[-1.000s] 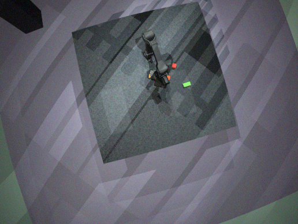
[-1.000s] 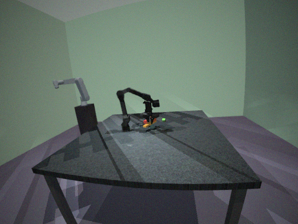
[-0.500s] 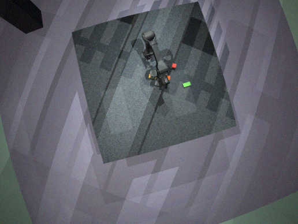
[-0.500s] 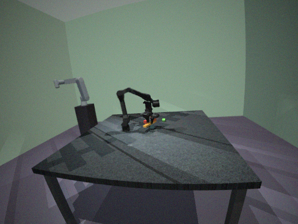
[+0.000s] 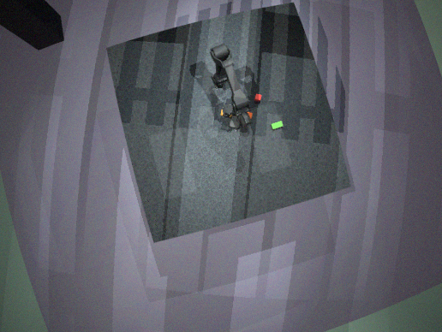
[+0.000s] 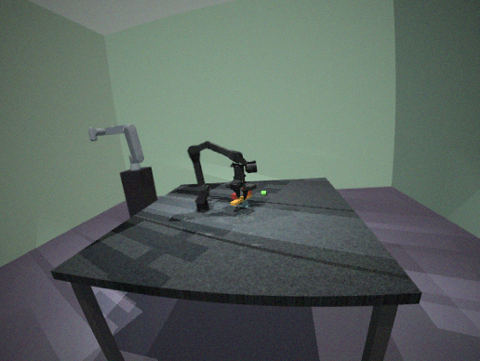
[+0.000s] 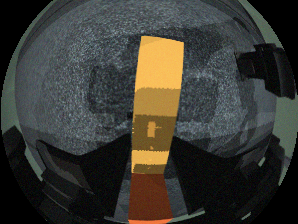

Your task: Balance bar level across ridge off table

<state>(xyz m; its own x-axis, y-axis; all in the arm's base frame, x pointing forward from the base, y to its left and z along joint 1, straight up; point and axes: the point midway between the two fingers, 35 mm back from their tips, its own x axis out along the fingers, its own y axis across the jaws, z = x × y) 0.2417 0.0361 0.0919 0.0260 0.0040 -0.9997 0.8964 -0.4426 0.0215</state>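
Note:
An orange bar point(image 7: 157, 90) point(image 5: 249, 115) point(image 6: 236, 201) lies across a dark ridge block point(image 7: 107, 91), sticking out on both sides of it. In the wrist view it runs lengthwise up the middle, its near end shaded red-brown. My gripper point(image 7: 150, 139) point(image 5: 236, 117) point(image 6: 242, 193) points straight down over the bar's middle. Its fingers stand on either side of the bar, slightly wider than the bar, so it is open. In the overhead view only the bar's two orange ends show beside the gripper. I cannot tell whether the bar is level.
A small red cube point(image 5: 258, 97) point(image 6: 233, 195) lies just right of the arm. A green block point(image 5: 277, 125) point(image 6: 263, 193) lies further right. A grey second arm point(image 6: 132, 141) stands on a dark pedestal point(image 6: 138, 188) off the table's far left corner.

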